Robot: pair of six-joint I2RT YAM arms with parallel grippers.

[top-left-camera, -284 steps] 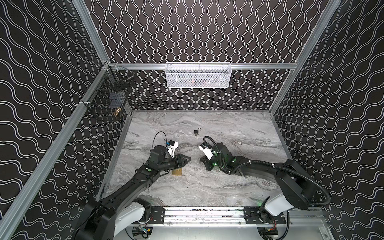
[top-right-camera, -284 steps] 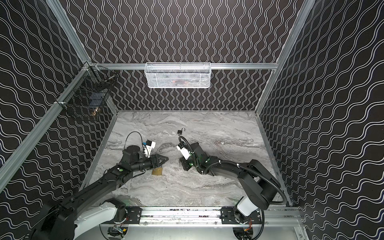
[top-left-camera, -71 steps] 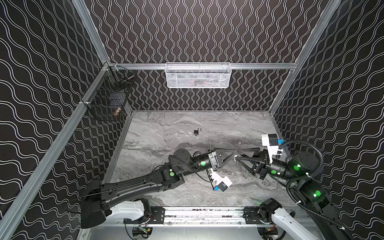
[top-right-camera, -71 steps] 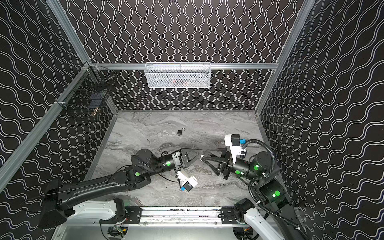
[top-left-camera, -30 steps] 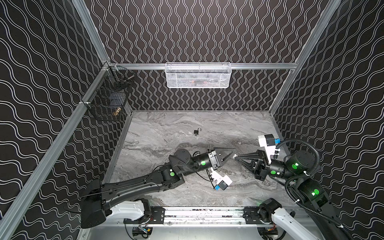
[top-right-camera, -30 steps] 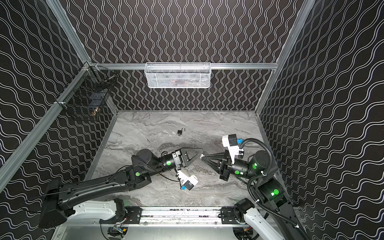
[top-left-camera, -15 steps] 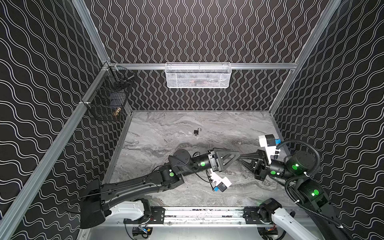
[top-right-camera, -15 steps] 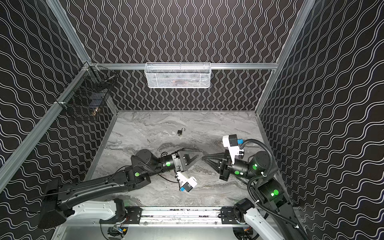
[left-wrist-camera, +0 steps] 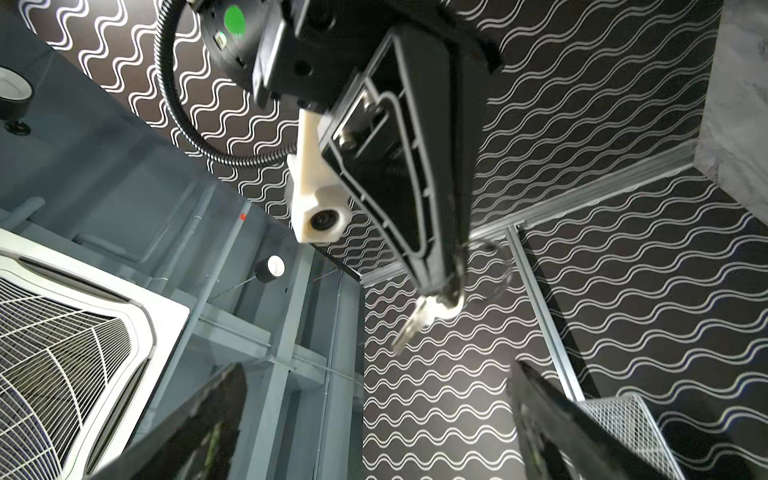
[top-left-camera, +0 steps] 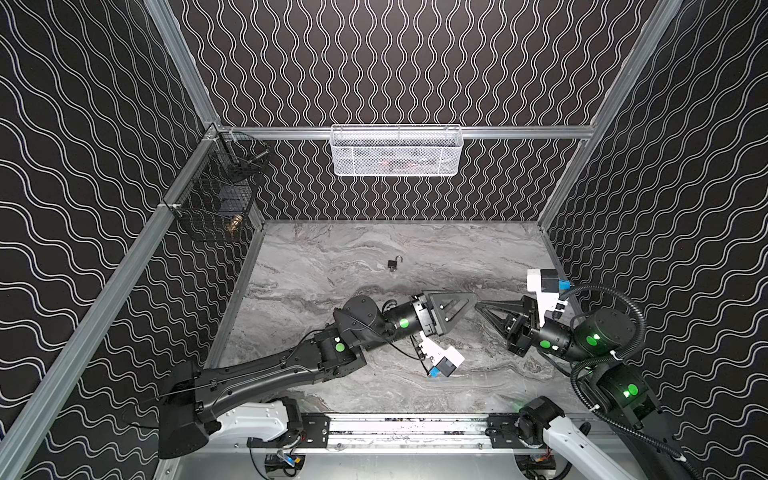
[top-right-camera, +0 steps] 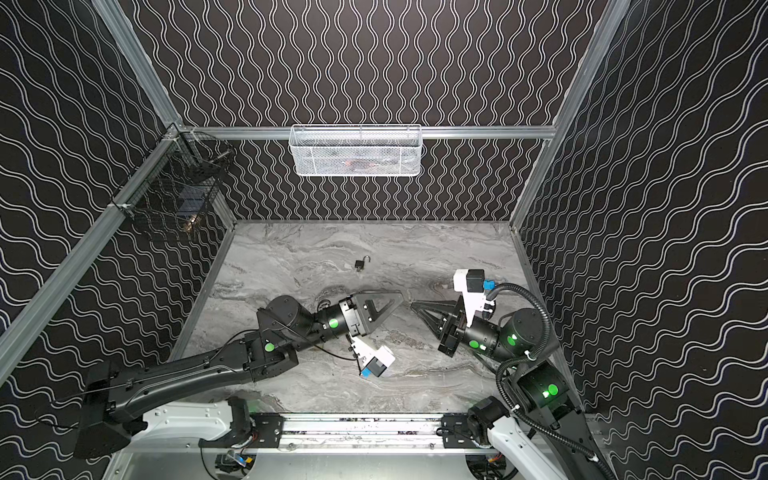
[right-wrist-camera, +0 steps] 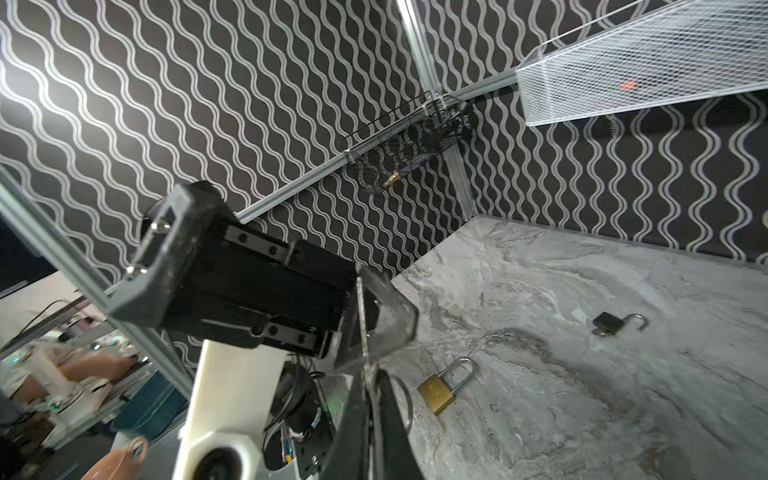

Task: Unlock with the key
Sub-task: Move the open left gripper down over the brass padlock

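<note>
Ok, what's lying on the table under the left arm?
A brass padlock, shackle apparently closed, lies on the marble table; only the right wrist view shows it. In both top views the left arm covers it completely.

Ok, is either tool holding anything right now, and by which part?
The right tool pinches the key by its head, with the blade sticking out. The left tool is open and holds nothing.

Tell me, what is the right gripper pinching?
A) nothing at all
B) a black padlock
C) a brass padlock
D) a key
D: in the left wrist view the right gripper is shut on a key, whose silver blade sticks out past its tips.
</note>
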